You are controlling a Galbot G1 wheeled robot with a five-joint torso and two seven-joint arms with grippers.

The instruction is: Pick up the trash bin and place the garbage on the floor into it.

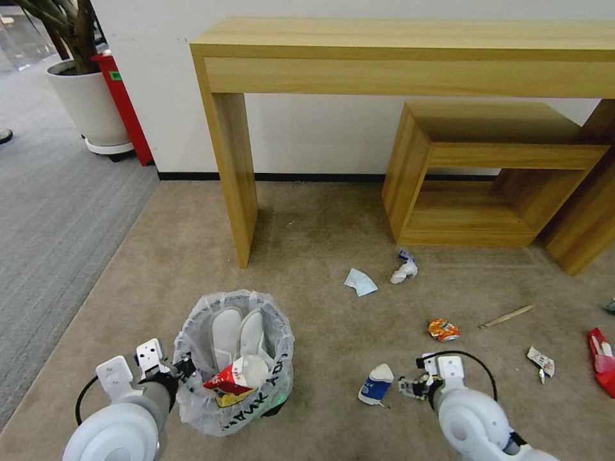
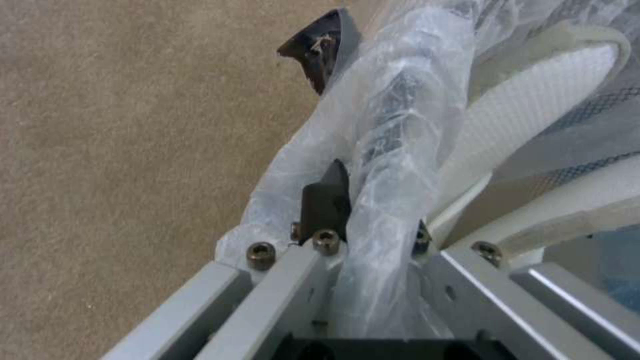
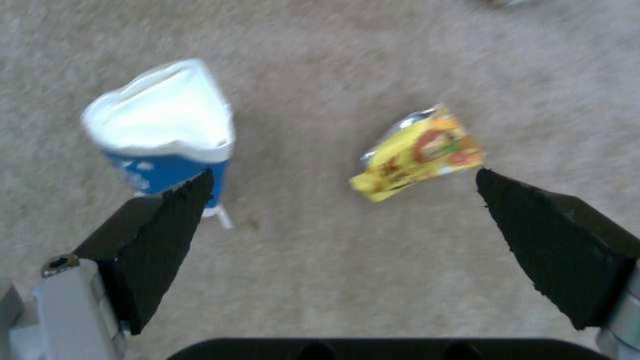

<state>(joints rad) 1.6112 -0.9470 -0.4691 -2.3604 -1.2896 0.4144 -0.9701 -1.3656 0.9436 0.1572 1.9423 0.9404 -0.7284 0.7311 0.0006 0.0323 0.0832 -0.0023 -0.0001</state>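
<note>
My left gripper point(image 2: 363, 235) clamps the bin point(image 1: 234, 365) rim; my right gripper point(image 3: 343, 225), spread wide over the carton point(image 3: 163, 135), must drop and close.

Blue-white carton point(image 3: 160, 137), perhaps yellow wrapper point(image 3: 420, 152), on beige carpet point(image 3: 320, 260).

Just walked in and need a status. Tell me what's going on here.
The robot is clearing litter off the carpet. Its left hand is shut on the rim of the bin, which already holds two slippers and a red snack bag. Its right hand hangs open beside the carton. A can, tissues, stick and wrapper lie around.
</note>
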